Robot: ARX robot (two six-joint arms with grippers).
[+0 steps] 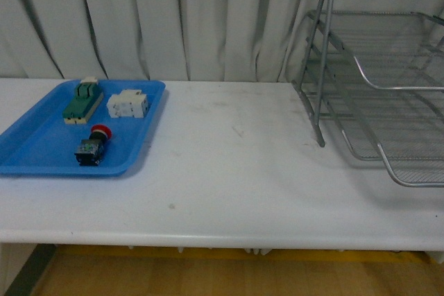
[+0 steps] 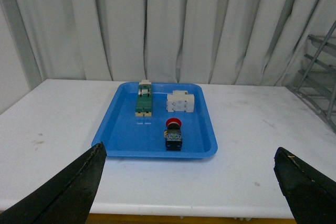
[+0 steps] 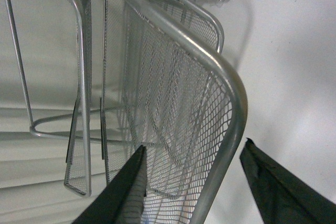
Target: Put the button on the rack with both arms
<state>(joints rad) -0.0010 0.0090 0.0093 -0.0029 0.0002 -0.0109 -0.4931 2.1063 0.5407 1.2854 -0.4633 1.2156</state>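
The button [image 1: 93, 146], with a red cap and black body, lies on its side in the blue tray [image 1: 35, 150] at the table's left. It also shows in the left wrist view [image 2: 173, 135]. The silver wire-mesh rack [image 1: 378, 81] stands at the right. My left gripper [image 2: 189, 184] is open and empty, held back at the table's front edge, apart from the tray. My right gripper [image 3: 197, 182] is open, its jaws standing either side of the rack's tubular front rim [image 3: 220, 129]. Neither arm shows in the front view.
In the blue tray [image 2: 121, 142] a green-and-cream block [image 1: 82, 100] and a white block [image 1: 127, 104] lie behind the button. A white curtain hangs behind the white table [image 1: 229, 171]. The table's front edge is near the bottom of the front view.
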